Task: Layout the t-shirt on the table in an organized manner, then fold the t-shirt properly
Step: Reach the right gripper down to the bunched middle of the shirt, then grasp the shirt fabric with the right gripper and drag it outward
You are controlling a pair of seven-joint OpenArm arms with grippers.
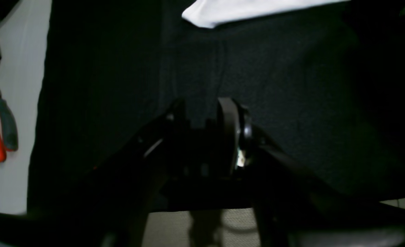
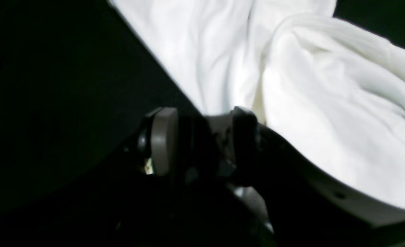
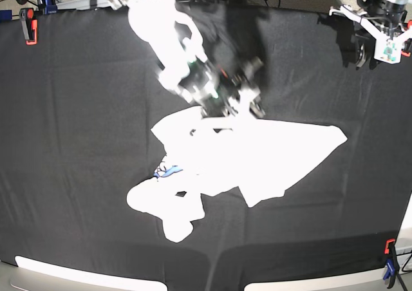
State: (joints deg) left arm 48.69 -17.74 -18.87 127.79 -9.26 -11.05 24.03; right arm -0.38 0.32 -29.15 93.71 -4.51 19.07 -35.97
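One arm matters for you: the right gripper (image 2: 202, 137), jaws open and empty, hangs at the far edge of the rumpled t-shirt (image 3: 257, 156), mid-table (image 3: 77, 111). Left gripper (image 1: 206, 137), jaws parted, sits well apart.

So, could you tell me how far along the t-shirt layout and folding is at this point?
Early days. Done: nothing finished; the t-shirt lies crumpled and partly bunched on the table, mostly plain white with a bit of blue print showing. In hand: the right gripper, jaws apart, is at the shirt's far edge. The left gripper sits at the table's corner, away from the cloth. Left: spreading it flat, then all folding.
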